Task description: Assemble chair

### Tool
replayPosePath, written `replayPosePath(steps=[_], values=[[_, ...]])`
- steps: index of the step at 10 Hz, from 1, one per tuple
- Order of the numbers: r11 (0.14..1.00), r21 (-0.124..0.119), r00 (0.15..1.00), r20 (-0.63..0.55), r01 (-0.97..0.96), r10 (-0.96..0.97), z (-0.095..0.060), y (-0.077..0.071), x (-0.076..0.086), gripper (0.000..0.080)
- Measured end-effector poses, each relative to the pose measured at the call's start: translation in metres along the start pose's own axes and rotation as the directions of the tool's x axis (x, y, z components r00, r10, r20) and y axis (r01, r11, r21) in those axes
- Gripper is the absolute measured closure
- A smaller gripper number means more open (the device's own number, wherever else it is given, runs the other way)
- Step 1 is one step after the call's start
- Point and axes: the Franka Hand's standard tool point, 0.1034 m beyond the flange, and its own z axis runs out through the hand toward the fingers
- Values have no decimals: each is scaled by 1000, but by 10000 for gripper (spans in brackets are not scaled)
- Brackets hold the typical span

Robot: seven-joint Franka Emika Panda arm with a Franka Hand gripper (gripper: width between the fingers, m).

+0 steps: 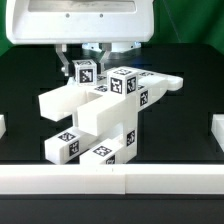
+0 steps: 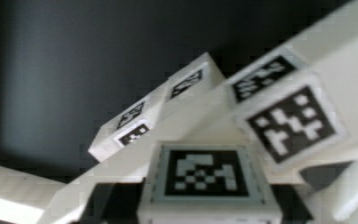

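Observation:
The chair [image 1: 100, 110] stands as one blocky white structure with several tag stickers in the middle of the black table. Its bars slant up toward the exterior view's right. My gripper [image 1: 86, 62] hangs behind its top and is shut on a small white tagged block [image 1: 85, 73] that sits against the structure's upper part. In the wrist view that block [image 2: 202, 175] fills the space between my two black fingers [image 2: 115, 203], tag facing the camera. Beyond it the chair's tagged bars [image 2: 274, 100] run away at a slant. What the block's underside touches is hidden.
A low white wall [image 1: 110, 181] runs along the table's front, with short white walls at the exterior view's left [image 1: 3, 126] and right [image 1: 217, 132]. The robot's white base [image 1: 80, 20] stands at the back.

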Motion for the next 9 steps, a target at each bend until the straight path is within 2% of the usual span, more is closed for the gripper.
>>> replayPosePath(steps=[2, 5, 7, 9], values=[[1000, 1, 1000, 0, -25, 25, 0, 0, 0, 515], [956, 6, 956, 0, -294, 294, 1, 0, 0, 515], [882, 9, 882, 0, -472, 472, 1, 0, 0, 515], [742, 21, 743, 4, -670, 670, 1, -1, 0, 515]])
